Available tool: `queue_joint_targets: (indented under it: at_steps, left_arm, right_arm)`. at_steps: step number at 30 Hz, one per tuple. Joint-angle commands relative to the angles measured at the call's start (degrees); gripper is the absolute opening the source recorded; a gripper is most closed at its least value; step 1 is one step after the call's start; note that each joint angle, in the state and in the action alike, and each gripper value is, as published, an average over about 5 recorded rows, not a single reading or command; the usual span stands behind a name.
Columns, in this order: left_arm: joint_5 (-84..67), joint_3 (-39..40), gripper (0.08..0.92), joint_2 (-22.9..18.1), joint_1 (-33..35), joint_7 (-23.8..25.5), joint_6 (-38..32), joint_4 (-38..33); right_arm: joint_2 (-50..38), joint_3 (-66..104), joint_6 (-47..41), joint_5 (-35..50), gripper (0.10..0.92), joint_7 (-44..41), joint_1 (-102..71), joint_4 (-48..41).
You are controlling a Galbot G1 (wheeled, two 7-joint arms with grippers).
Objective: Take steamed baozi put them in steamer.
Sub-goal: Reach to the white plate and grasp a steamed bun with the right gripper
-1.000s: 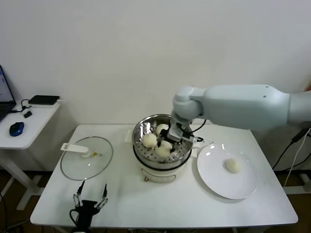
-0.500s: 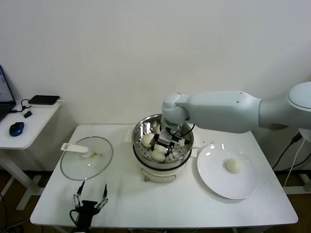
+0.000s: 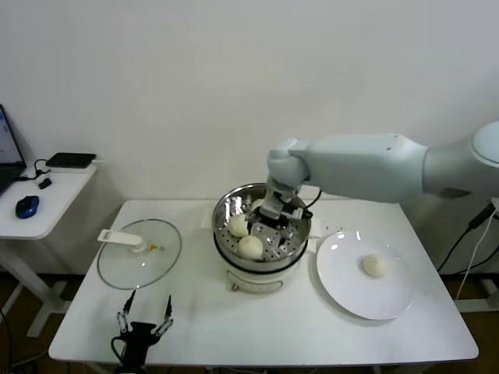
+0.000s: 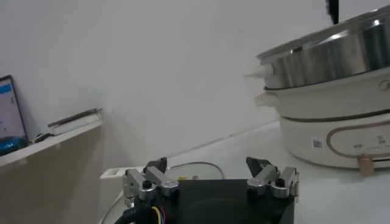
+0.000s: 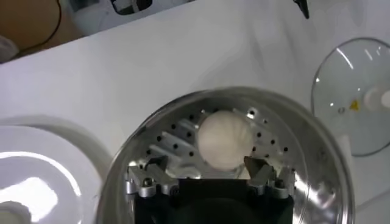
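Head view: the right gripper [image 3: 271, 220] hangs inside the steamer [image 3: 261, 234], jaws spread and empty, so a baozi can settle on the perforated floor. Two baozi [image 3: 250, 247] lie beside it; the last baozi [image 3: 374, 266] waits on the white plate [image 3: 343, 292]. The glass lid [image 3: 139, 253] lies aside, leaving the pot accessible.

Left wrist view: the left gripper [image 4: 211, 179] is parked near the table's front edge, fingers wide.

Right wrist view: a bun [image 5: 224, 139] rests free between the open fingers [image 5: 264, 173].

Cream-white baozi [image 3: 250, 247], shiny silver perforated steamer [image 3: 226, 209], white plate [image 3: 343, 288], white table [image 3: 257, 323], blue mouse [image 3: 26, 206]
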Motion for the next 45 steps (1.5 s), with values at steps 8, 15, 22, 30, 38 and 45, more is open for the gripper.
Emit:
queue_joint_targets:
  at_steps: [8, 15, 22, 30, 38, 45]
  left_arm:
    - [0.01, 0.07, 0.823, -2.80, 0.32, 0.02, -0.13, -0.40]
    - [0.08, 0.02, 0.823, -2.80, 0.20, 0.04, -0.15, -0.21]
    - [0.21, -0.18, 0.823, -2.80, 0.05, 0.03, -0.15, 0.19]
    - [0.45, -0.36, 0.823, -2.80, 0.14, 0.04, -0.17, 0.43]
    - [0.65, -0.27, 0.823, -2.80, 0.11, 0.02, -0.06, 0.75]
    - [1.01, -0.12, 0.823, -2.80, 0.02, 0.04, 0.18, 0.84]
  right_arm:
    - [-18.75, -20.65, -9.80, 15.90, 0.823, -5.04, 15.65, -0.38]
    - [-28.03, -17.40, -15.86, 8.89, 0.823, -3.31, 7.55, -2.27]
    - [-33.38, -5.60, -20.97, -0.04, 0.823, 0.43, -6.27, -3.72]
    - [-33.88, 6.23, -25.02, -5.57, 0.823, 5.13, -20.00, -5.42]
    - [-32.64, 13.01, -25.31, -7.83, 0.823, 7.00, -27.17, -9.46]
    - [-32.47, 15.87, -25.24, -9.03, 0.823, 6.76, -30.35, -11.01]
